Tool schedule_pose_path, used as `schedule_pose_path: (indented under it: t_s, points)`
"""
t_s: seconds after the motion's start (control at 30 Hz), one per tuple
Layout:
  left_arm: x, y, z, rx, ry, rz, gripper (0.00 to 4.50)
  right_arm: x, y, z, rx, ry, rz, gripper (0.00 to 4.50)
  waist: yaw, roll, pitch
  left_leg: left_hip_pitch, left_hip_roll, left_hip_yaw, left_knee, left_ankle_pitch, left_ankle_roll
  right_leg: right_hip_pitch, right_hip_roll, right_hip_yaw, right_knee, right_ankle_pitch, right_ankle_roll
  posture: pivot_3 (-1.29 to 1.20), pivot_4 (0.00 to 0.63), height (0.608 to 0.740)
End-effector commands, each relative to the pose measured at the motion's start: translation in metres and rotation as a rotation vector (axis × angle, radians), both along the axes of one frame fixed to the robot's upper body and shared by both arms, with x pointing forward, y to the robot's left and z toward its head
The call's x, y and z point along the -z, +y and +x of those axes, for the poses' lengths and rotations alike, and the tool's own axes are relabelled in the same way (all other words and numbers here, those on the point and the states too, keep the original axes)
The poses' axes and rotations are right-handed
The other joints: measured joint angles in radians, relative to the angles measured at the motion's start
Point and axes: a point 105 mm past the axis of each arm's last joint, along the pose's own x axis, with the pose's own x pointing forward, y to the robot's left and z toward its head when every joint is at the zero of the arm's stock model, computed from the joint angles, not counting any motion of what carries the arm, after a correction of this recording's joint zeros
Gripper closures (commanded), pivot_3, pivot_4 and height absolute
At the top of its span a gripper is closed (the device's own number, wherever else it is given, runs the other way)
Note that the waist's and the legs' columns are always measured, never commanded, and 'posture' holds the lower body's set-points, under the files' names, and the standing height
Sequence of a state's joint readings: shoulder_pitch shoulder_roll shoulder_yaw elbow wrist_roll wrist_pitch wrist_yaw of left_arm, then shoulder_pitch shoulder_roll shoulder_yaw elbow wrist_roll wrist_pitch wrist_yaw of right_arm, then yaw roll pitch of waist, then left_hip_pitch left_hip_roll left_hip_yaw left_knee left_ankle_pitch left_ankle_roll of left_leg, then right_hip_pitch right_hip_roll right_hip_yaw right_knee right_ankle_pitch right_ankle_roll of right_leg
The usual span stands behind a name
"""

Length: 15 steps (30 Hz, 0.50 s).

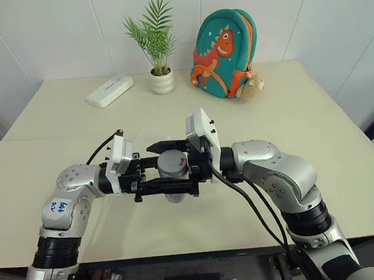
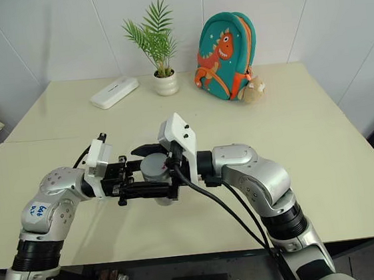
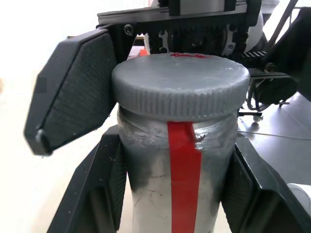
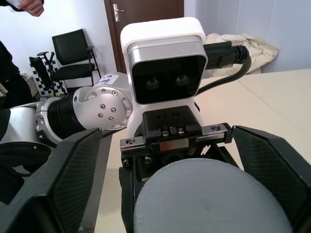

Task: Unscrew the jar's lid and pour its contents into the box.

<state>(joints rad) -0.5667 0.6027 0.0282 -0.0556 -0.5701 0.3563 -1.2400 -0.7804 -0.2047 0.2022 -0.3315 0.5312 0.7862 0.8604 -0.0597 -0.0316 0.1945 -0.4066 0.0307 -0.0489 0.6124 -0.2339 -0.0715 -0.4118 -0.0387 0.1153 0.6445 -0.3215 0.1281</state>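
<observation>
Gripping the jar in the left claw above the tabletop (lid on); right claw spread wide around the lid; contents hidden.

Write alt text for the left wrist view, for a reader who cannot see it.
A silvery jar with a red stripe is clamped between the left hand's two black fingers, its ribbed grey lid on. The right hand's open fingers stand either side of the lid, clear of it.

Left gripper jaws clamped; right gripper jaws spread wide.
</observation>
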Motion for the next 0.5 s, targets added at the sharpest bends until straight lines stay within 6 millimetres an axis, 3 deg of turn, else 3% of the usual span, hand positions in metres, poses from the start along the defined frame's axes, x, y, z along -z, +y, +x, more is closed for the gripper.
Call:
schedule_pose_path:
  t_s: [0.03,0.5]
  points:
    - [0.004,0.003,0.009,-0.038,0.022,0.016,2.29,-0.028,0.013,-0.039,-0.185,-0.147,0.073,0.02,0.000,0.000,0.000,0.000,0.000,0.000,0.000,0.000,0.000,0.000,0.000,0.000,0.000,0.000,0.000,0.00,0.150,0.740]
    - [0.001,0.006,0.006,0.011,0.001,0.029,2.29,-0.026,0.010,-0.026,-0.127,-0.167,0.057,0.02,0.000,0.000,0.000,0.000,0.000,-0.001,0.000,0.000,0.000,0.000,0.000,-0.001,0.000,0.000,0.000,0.00,0.150,0.740]
